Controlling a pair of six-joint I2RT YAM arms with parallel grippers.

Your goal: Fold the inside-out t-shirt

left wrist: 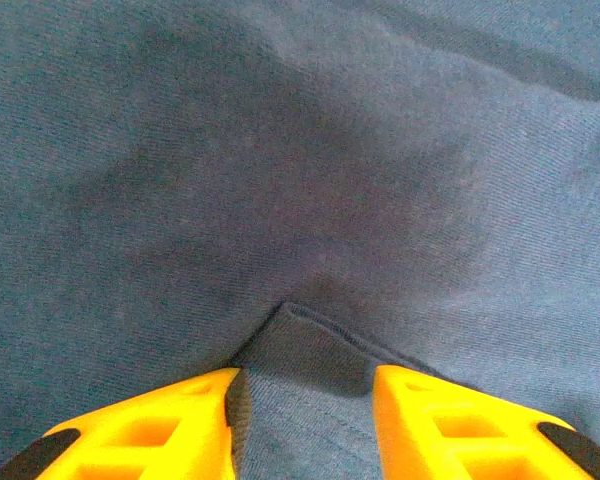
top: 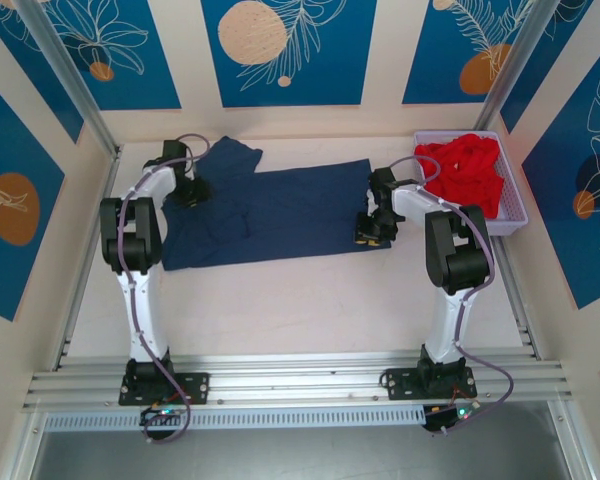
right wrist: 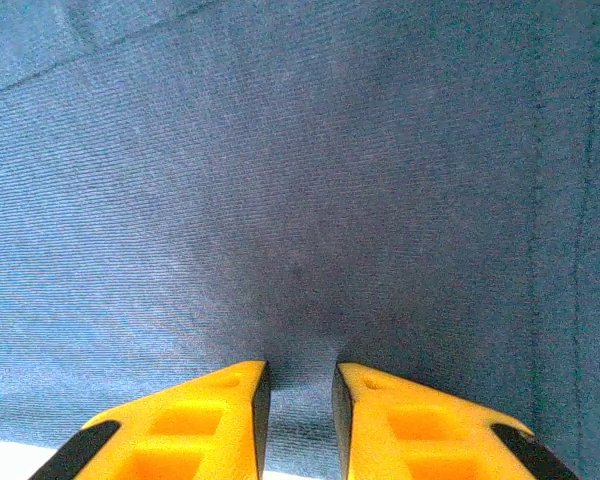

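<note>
Left hand [left wrist: 303, 392], right hand [right wrist: 300, 388]: both part open over navy t-shirt [top: 280, 215] cloth.

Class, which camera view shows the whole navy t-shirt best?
The top external view: the navy t-shirt lies spread across the table, most of its outline visible. The left wrist view gives a close-up fold; the right wrist view, flat weave and a seam.
</note>
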